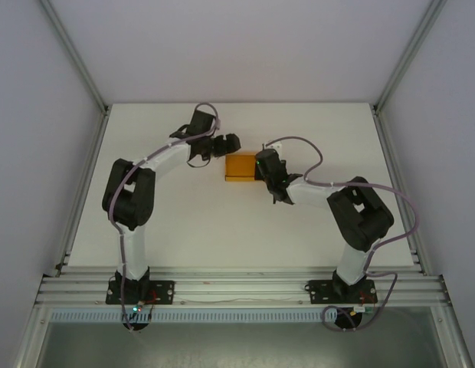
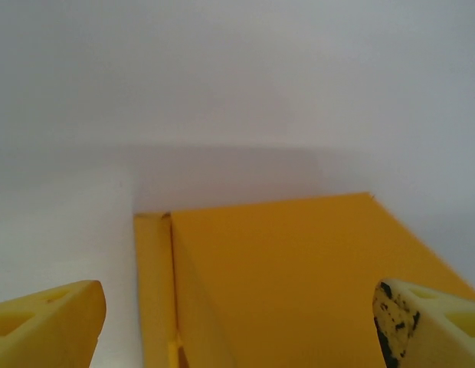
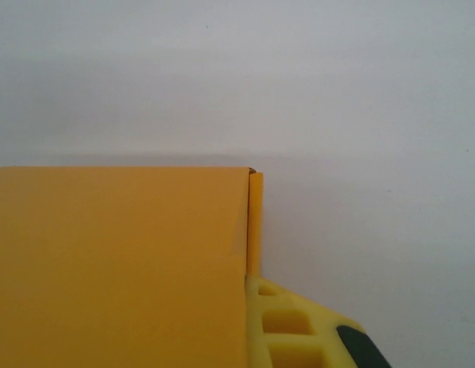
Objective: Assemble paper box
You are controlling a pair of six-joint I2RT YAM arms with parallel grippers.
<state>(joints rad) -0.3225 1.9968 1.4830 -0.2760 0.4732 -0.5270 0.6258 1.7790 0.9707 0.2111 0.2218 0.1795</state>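
The paper box (image 1: 239, 166) sits as a low, folded-up rectangle on the table (image 1: 222, 230), midway between the left and right edges and somewhat nearer the far edge; its flat top face (image 2: 299, 276) hides the inside, and a narrow flap (image 3: 255, 222) stands along one side. The left gripper (image 1: 231, 144) hangs just over the box's far left corner, fingers (image 2: 57, 322) wide apart and holding nothing. The right gripper (image 1: 262, 165) is at the box's right edge, jaws together, one finger (image 3: 287, 326) just beside the flap; whether it pinches card I cannot tell.
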